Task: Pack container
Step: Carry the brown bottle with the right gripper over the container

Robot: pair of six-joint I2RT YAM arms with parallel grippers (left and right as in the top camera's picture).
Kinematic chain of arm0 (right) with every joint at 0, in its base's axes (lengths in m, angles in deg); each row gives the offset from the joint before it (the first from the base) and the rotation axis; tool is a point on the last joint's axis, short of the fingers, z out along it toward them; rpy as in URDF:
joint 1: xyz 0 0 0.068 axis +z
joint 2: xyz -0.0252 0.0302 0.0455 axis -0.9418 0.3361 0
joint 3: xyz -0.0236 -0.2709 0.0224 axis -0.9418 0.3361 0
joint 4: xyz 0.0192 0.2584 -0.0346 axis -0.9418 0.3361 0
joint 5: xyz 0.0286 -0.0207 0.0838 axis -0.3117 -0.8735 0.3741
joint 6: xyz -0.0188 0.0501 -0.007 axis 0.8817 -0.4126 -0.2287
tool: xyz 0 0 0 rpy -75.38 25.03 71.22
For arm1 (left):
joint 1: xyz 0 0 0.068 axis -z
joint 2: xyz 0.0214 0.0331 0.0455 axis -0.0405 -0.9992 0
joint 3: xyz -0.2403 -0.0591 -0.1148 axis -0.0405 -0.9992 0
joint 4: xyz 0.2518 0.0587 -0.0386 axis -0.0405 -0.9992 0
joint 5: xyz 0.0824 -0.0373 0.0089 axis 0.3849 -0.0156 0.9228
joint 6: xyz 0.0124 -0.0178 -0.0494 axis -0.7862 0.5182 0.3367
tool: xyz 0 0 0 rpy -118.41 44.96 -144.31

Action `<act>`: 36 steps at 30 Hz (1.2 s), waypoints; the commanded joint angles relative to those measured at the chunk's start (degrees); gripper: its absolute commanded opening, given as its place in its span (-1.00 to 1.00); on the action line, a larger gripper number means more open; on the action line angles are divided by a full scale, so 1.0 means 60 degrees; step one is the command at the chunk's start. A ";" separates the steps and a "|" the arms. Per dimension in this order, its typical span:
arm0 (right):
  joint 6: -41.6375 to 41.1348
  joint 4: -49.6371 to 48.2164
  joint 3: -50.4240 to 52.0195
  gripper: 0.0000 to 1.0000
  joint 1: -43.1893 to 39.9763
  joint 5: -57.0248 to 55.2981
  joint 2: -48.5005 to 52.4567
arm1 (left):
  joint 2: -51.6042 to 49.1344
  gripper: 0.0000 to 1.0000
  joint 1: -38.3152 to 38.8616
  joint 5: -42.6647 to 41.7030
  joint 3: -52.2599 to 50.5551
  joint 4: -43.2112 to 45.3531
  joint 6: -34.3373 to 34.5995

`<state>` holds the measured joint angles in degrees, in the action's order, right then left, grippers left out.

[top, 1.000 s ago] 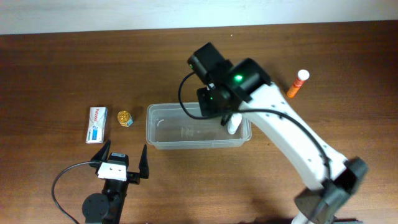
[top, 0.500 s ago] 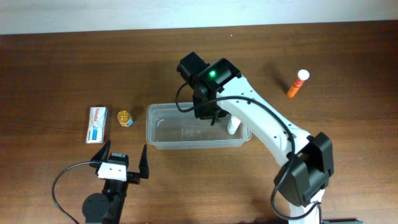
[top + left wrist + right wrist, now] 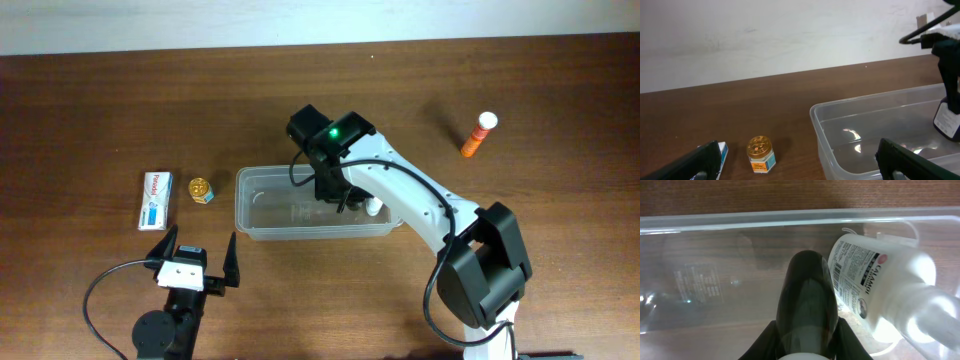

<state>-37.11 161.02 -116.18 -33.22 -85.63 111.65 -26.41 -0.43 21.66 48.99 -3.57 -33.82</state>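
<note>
The white bottle's (image 3: 875, 287) label reads "CALAMI", the rest unreadable.

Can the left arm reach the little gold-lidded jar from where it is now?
Probably yes: the left gripper is open, and only bare table lies between it and the jar.

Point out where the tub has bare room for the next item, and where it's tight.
Free: the tub's left half, from its left wall to the right gripper. Crowded: the right end, where the white bottle sits with the gripper right beside it. Outside, bare wood runs between the tub and the orange tube.
</note>
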 commanded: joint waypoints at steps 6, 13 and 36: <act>-0.0375 -0.0718 0.0772 -0.56 -0.0317 -0.0284 0.0025 | 0.0036 0.99 -0.0033 0.0029 -0.0025 -0.0047 -0.0149; -0.0368 -0.1162 0.1126 -0.57 -0.0393 -0.0186 0.0025 | 0.0036 0.99 -0.0033 0.0033 -0.0025 -0.0047 -0.0153; -0.0259 -0.1428 0.1126 -0.35 -0.0393 -0.0219 0.0025 | 0.0036 0.99 -0.0033 0.0029 -0.0025 -0.0047 -0.0149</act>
<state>-38.67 152.56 -109.86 -35.29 -85.79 111.65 -26.41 -0.43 21.66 48.99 -3.55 -33.82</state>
